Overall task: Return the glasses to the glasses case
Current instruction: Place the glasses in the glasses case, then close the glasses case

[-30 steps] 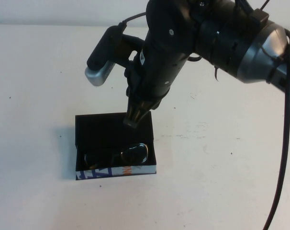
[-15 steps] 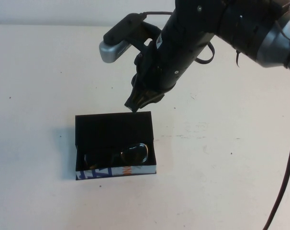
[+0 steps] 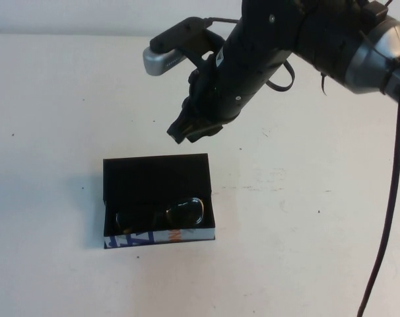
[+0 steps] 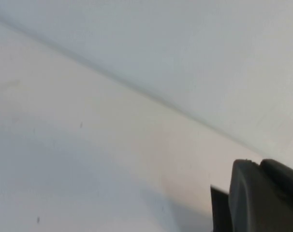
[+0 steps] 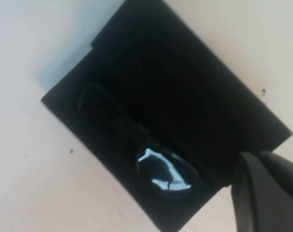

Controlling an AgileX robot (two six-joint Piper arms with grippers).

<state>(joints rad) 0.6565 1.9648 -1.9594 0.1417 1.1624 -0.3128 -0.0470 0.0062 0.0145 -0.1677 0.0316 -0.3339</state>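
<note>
The black glasses case (image 3: 154, 177) lies open on the table, its lid flat behind it and its blue, white and orange front edge toward me. The dark glasses (image 3: 181, 211) lie inside it, one lens glinting. My right gripper (image 3: 182, 134) hangs in the air above and just behind the case's back edge, shut and empty. In the right wrist view the case (image 5: 195, 92) and the glasses (image 5: 162, 170) show below the closed fingers (image 5: 255, 193). My left gripper (image 4: 262, 200) shows only in the left wrist view, shut, over bare table.
The white table (image 3: 305, 218) spreads all round the case. The right arm's black cable (image 3: 389, 198) hangs down the right side. The wall (image 4: 185, 38) meets the table at the back.
My right gripper has drawn back from over the case's lid, away from the case. The glasses and the case have not moved.
</note>
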